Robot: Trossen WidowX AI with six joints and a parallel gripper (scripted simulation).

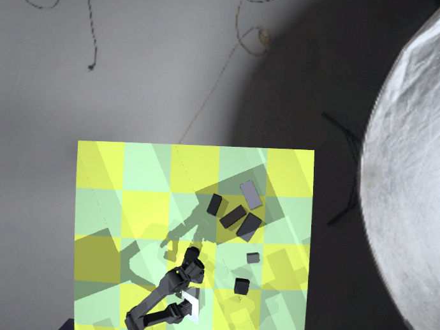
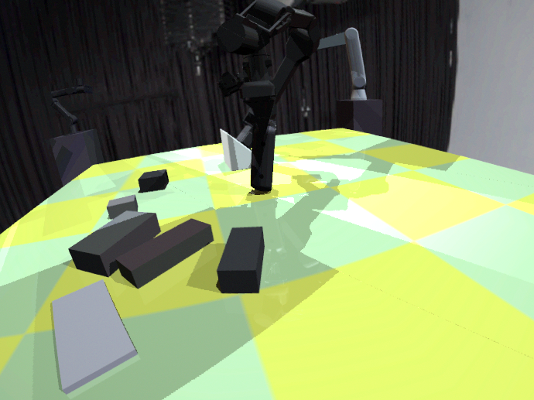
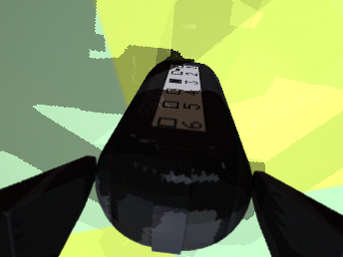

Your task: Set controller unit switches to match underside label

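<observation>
The dark grey controller unit [image 2: 261, 173] [image 3: 174, 181] stands on one end on the chequered bench [image 2: 422, 284] [image 1: 99, 168], tilted a little. My gripper [image 2: 262, 128] [image 3: 173, 172] reaches down from above and is shut on its sides, with one finger on each flank in the wrist view. The unit's underside faces the wrist camera. Its label [image 3: 181, 79] shows a row of numbered squares: square 3 is filled, and 4, 5 and 6 are empty. Squares 1 and 2 are too small to read. The switches are hidden.
Three dark blocks [image 2: 114, 241] [image 2: 164, 251] [image 2: 241, 258] lie in a cluster. Near them are a light grey plate [image 2: 89, 329] [image 1: 250, 194], a small grey block [image 2: 121, 205] and a small dark block [image 2: 152, 179]. A white tilted panel [image 2: 234, 151] [image 1: 192, 302] stands by the arm's base.
</observation>
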